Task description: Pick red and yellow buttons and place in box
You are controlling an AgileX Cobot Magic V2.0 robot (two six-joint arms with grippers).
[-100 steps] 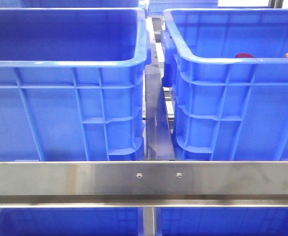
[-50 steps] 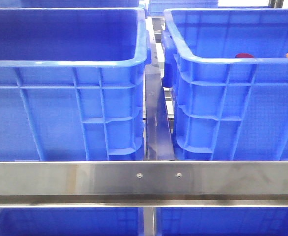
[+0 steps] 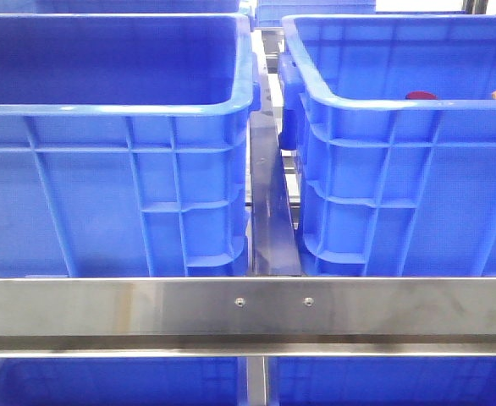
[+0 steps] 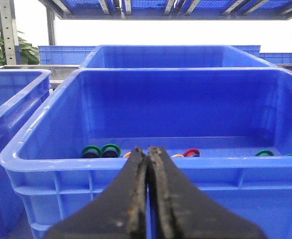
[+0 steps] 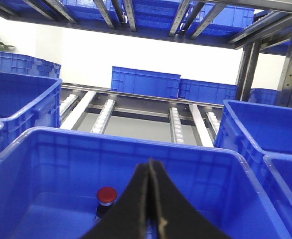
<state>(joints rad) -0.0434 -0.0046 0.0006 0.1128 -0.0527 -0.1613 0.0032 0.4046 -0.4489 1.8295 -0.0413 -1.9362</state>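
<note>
Two blue crates fill my front view exactly as a second ago, so I judge no progress in that span. My left gripper hangs clenched and empty before a crate holding green, red and orange buttons; my right gripper, likewise pinched shut, hovers just beside a red button.

- A brushed stainless-steel crossbar with two small screws runs across the front view, in front of the crates.
- A narrow steel divider rail runs between the two crates.
- Green round caps lie on a crate floor in the left wrist view.
- A leafy green plant stands beside a grey perforated steel upright.
- Steel roller conveyor tracks run towards stacked blue plastic crates at the back.
</note>
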